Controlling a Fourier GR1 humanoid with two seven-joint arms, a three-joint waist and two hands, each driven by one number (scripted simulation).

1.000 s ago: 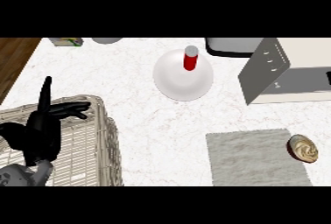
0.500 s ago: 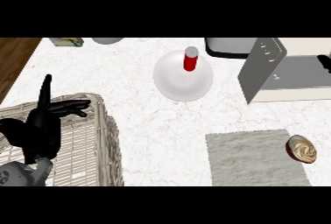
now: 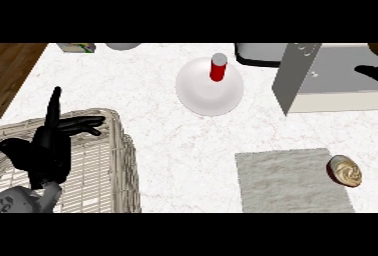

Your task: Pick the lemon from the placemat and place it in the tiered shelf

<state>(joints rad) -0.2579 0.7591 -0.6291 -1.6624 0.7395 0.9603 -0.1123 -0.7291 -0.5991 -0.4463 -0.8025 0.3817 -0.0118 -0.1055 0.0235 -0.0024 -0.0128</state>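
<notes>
The left robot hand rests released at the lower left, fingers straight and raised over a wicker basket. On the marble desk, a grey placemat lies at the lower right with a brownish round object at its right edge. Farther back, a red cylinder stands on a white plate. The tiered shelf sits at the upper right, where the right robot hand shows only as a dark tip; I cannot tell its state, nor find the lemon
</notes>
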